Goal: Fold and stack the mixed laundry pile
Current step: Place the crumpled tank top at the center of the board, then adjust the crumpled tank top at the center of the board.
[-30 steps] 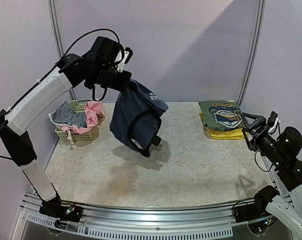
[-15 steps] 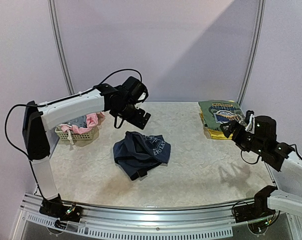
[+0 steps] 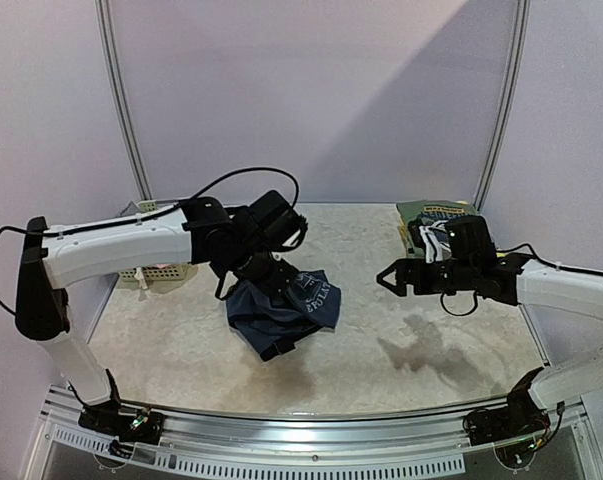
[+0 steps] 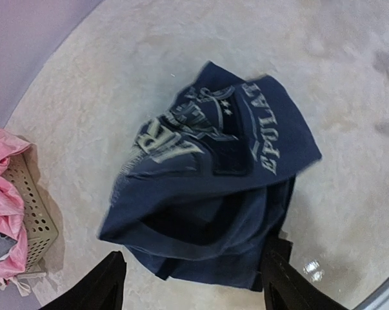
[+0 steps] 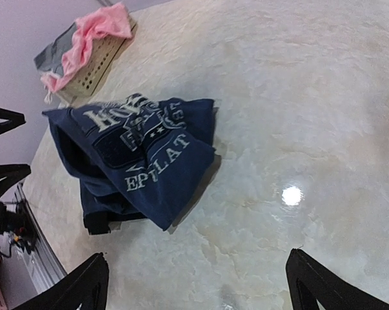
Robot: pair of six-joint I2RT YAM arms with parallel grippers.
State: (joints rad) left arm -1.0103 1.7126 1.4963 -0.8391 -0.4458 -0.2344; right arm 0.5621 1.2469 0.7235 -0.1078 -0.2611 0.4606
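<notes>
Starting at the left, we find a small pale lattice plastic basket [image 4: 33, 216] at the far left edge of the pale marbled desk [image 3: 181, 340]. A pink cloth [image 4: 2, 194] and a grey cloth [image 5: 52, 50] spill over its rim (from above, the left arm hides most of it).

Next comes the left pincer [image 3: 271, 275], low over the crumpled navy printed tee [image 3: 293, 312], its jaws spread wide and gripping nothing. In its wrist view the dark fingers [image 4: 110, 284] straddle the heap's near edge; we cannot tell whether they touch the cloth. The tee lies near the desk's middle, pale lettering up, well apart from the basket.

To the right, the right pincer [image 3: 385, 279] hovers over bare desk, pointing toward the tee, jaws fully apart and empty. Behind that arm, at the far right, sits a folded green printed garment [image 3: 436, 213], partly hidden.
</notes>
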